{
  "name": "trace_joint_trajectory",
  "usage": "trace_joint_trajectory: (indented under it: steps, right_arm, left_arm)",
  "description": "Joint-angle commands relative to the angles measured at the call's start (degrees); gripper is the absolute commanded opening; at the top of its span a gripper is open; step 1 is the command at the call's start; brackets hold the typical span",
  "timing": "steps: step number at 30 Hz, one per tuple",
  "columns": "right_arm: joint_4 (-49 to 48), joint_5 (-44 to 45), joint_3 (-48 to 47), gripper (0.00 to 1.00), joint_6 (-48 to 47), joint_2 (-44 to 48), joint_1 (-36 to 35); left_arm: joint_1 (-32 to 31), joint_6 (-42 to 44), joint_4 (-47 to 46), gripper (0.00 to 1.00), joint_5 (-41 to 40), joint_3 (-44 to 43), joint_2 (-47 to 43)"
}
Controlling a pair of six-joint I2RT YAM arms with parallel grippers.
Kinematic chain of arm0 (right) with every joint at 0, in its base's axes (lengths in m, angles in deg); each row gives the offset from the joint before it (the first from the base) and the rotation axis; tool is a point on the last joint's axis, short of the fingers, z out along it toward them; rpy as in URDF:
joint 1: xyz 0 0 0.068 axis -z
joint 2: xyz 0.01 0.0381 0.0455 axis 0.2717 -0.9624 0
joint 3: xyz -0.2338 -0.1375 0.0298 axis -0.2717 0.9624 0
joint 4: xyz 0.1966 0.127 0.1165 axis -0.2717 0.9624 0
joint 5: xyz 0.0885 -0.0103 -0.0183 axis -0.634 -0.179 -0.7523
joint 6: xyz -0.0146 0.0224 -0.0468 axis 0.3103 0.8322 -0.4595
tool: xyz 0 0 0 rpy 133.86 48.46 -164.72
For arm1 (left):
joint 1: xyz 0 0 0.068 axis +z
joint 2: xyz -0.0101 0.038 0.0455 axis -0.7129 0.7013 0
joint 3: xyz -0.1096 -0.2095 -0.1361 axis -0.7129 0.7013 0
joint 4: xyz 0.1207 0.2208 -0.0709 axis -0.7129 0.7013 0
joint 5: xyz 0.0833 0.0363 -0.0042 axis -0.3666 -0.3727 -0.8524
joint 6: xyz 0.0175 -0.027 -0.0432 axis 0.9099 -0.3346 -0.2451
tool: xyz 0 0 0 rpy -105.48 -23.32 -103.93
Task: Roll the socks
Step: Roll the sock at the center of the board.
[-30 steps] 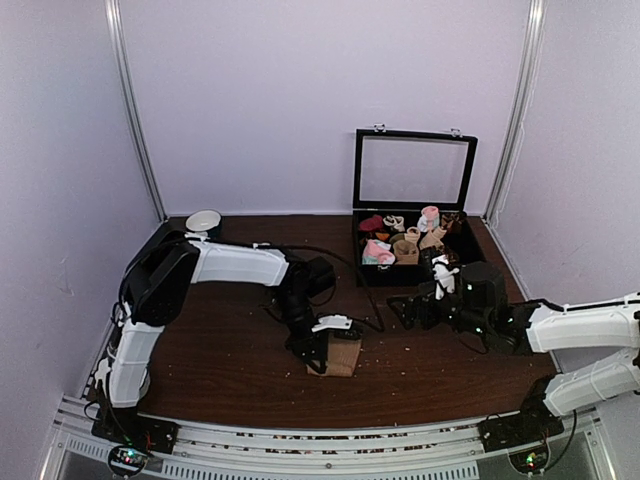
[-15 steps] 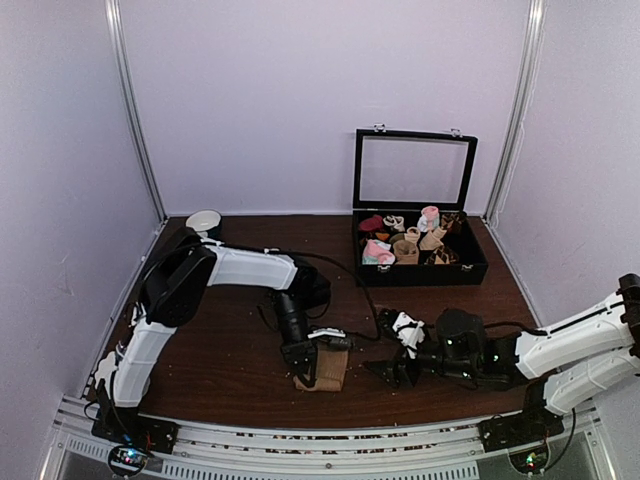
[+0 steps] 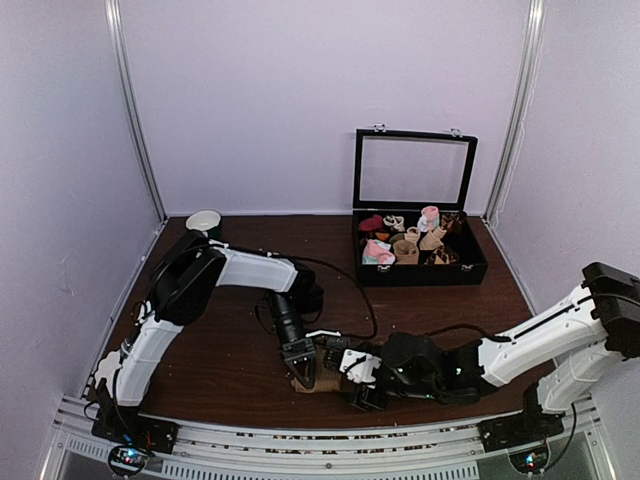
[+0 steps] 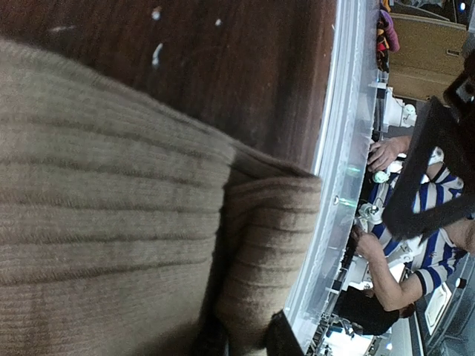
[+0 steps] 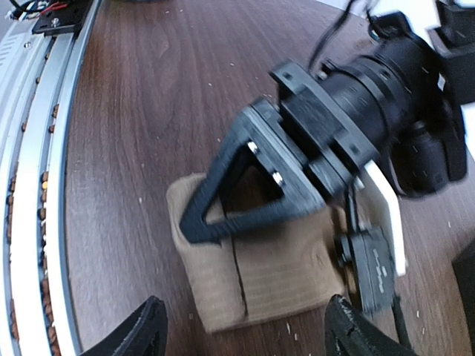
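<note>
Tan-beige ribbed fabric socks point(image 5: 282, 274) are lying at the table's point(image 3: 220, 350) near edge, the left hand point(image 3: 301, 365) pinching them. The right hand point(image 5: 249, 335), fingers spread, is hovering alongside. It likely needs to grip the free end and start rolling.

Item, as I am seeing it from my station:
- Left arm point(image 3: 245, 268): wearing white shells over black joints, with a black cable point(image 3: 372, 318) trailing.
- Left gripper point(image 5: 191, 225): showing a black triangular open-frame finger point(image 5: 263, 159) carrying two silver screws point(image 5: 252, 147), with a white plate point(image 5: 386, 215) beside it.
- Right arm point(image 3: 525, 340): matching in white and black.
- Right gripper point(image 5: 246, 330): showing black rounded fingertips point(image 5: 145, 330).
</note>
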Motion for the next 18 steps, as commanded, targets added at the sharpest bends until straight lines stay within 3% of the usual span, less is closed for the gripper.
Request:
trace_joint_trajectory:
  steps: [1,9,18]
  right_arm:
    - [1.59,-3.03,-5.51,0.71,-7.23,-5.86,-0.21]
    - [3.61,-10.16,-9.51,0.55,-9.61,-12.73,1.56]
    - [2.90,-12.00,-9.56,0.35,-7.60,-17.30,4.83]
  left_arm:
    - [-0.40,-1.70,-7.65,0.00,-13.57,2.66,4.17]
    - [-0.15,-1.21,-7.44,0.00,-14.19,1.83,4.82]
    - [0.30,-0.04,-7.02,0.03,-14.37,1.77,3.85]
